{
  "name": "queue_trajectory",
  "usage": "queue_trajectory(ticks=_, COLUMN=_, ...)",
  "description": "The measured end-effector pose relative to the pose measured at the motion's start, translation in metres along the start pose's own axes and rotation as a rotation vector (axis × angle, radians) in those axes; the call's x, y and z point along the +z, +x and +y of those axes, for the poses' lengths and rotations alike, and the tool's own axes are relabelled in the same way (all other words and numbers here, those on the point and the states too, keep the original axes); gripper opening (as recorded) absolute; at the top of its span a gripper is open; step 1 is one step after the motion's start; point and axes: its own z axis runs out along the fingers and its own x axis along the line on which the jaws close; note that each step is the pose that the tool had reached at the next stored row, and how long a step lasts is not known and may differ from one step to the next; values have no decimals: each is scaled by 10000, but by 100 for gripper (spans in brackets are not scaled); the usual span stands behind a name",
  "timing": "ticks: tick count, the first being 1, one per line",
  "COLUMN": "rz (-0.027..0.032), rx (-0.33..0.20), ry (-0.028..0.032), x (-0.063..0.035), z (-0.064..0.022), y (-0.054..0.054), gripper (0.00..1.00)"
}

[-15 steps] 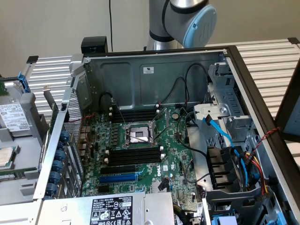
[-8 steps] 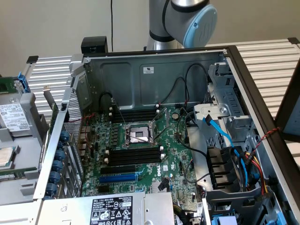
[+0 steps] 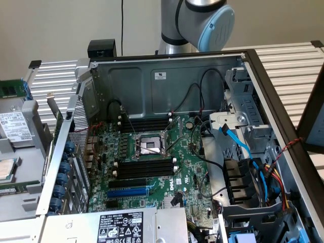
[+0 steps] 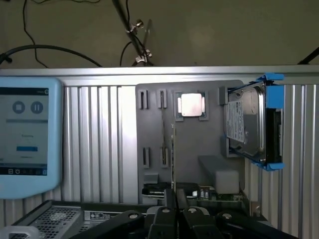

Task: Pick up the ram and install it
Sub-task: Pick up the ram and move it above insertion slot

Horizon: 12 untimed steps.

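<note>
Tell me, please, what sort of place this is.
Probably a robotics lab bench for computer assembly: a robot arm behind an open PC case with its motherboard exposed, and a grey parts tray holding a hard drive on a ribbed metal table.

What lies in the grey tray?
A processor chip lies in it; a hard drive in a blue bracket stands at one edge. The claw, shut on the ram, covers part of the tray.
</note>
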Motion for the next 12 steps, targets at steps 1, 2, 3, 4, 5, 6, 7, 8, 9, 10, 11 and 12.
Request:
queue_trajectory(ticks=1, rz=1, rx=1, ry=0, x=-3, z=-14, y=-10, gripper=12)
queue_trajectory(ticks=2, rz=1, rx=0, ry=-1, x=-7, z=-25, y=-19, gripper=12)
queue_trajectory(ticks=3, rz=0, rx=0, ry=0, x=-10, z=-37, y=-30, gripper=12)
queue_trajectory(ticks=4, rz=0, rx=0, ry=0, x=-15, z=-48, y=-39, gripper=12)
queue_trajectory(ticks=5, rz=0, rx=-2, ry=1, x=-19, z=-61, y=-46, gripper=12)
queue_trajectory(ticks=6, rz=0, rx=-2, ry=-1, x=-24, z=-72, y=-54, gripper=12)
queue_trajectory(ticks=7, rz=0, rx=-1, ry=2, x=-28, z=-86, y=-61, gripper=12)
queue_trajectory(ticks=8, rz=-2, rx=0, ry=2, x=-33, z=-104, y=-65, gripper=12)
queue_trajectory(ticks=9, rz=-4, rx=1, ry=2, x=-36, z=-120, y=-69, gripper=12)
queue_trajectory(ticks=10, rz=-7, rx=1, ry=2, x=-38, z=-140, y=-72, gripper=12)
queue_trajectory(ticks=11, rz=-16, rx=1, ry=2, x=-38, z=-162, y=-73, gripper=12)
queue_trajectory(ticks=12, rz=-44, rx=1, ry=3, x=-37, z=-173, y=-73, gripper=12)
